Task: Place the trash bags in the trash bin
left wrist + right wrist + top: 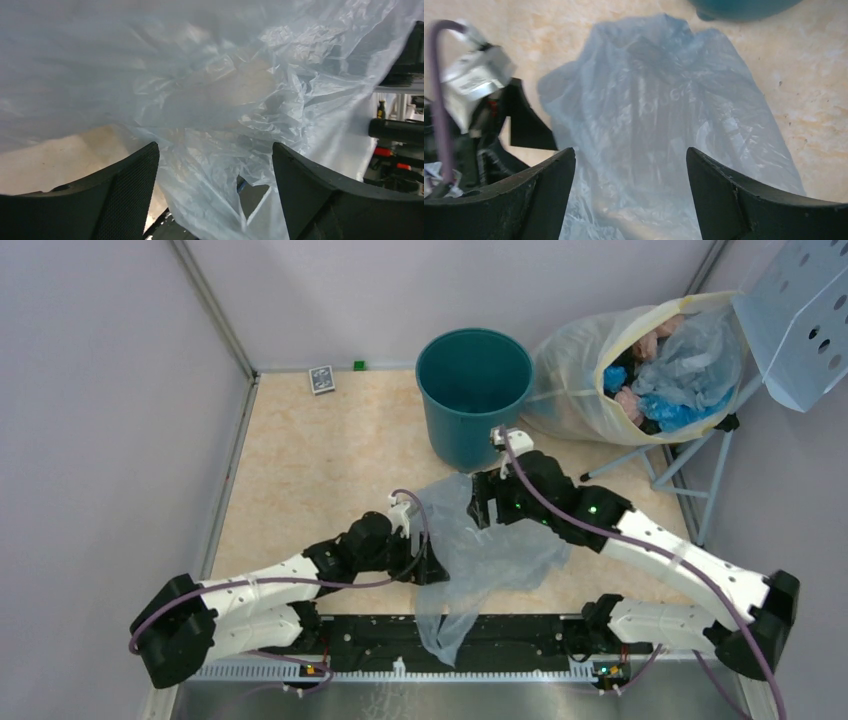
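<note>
The bag (490,550) is spread on the worktop (300,470) right of its middle, crumpled and partly bunched. Its long axis runs from the far edge toward the near edge: the far end lies just short of the bin's foot, and the narrower near end is draped over the near edge onto the black rail between the arm bases. A wider lobe is spread toward the right edge. The bin (472,390) is stood upright, mouth up, close to the far edge, right of centre. The left gripper (432,565) is placed at the bag's left margin; in its wrist view its jaws (214,149) are spread wide with the film filling the space ahead of them. The right gripper (478,508) is held over the bag's far end, jaws (630,152) likewise wide, nothing clamped between them.
</note>
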Available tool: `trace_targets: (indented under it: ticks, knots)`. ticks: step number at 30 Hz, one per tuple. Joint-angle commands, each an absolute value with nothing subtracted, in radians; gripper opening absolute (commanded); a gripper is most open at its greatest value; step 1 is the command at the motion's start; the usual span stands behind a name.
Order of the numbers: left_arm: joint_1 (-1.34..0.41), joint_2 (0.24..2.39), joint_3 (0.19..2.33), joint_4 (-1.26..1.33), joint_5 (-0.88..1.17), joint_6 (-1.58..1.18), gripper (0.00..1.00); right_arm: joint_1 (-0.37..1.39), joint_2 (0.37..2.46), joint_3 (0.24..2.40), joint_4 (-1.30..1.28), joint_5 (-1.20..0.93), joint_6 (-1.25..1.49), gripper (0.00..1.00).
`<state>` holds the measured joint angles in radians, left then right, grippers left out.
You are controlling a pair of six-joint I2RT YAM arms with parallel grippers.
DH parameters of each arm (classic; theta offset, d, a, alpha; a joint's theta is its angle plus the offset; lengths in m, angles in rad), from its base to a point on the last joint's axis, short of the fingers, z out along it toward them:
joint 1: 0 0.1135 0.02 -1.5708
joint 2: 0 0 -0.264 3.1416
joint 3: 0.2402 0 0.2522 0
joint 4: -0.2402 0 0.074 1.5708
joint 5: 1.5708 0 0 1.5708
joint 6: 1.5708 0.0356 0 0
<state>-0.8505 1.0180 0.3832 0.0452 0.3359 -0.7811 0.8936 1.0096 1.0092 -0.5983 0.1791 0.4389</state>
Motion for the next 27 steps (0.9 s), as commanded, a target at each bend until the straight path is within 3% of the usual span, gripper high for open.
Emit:
trace_targets:
  ticks: [1, 6, 15, 19, 22, 27]
  knots:
    - [-0.895, 1.001, 0.377, 0.118, 0.174, -0.777, 0.89, 0.886, 1.108, 0.979, -0.558, 0.203, 0.453, 0.81]
    - [-0.894, 0.925, 0.392, 0.035, 0.131, -0.773, 0.94, 0.885, 1.081, 0.895, -0.514, 0.225, 0.422, 0.81]
    - [-0.891, 0.781, 0.398, -0.095, 0.063, -0.872, 0.98, 0.845, 1.008, 1.006, -0.581, 0.187, 0.319, 0.81]
    - [-0.891, 0.793, 0.391, -0.081, 0.037, -0.895, 0.88, 0.755, 1.036, 1.040, -0.607, 0.176, 0.297, 0.76]
    - [-0.891, 0.827, 0.396, -0.065, 0.025, -0.907, 0.78, 0.652, 1.066, 1.047, -0.614, 0.143, 0.295, 0.66]
    - [-0.883, 0.909, 0.397, 0.006, 0.041, -0.939, 0.73, 0.568, 1.105, 1.002, -0.583, 0.091, 0.291, 0.64]
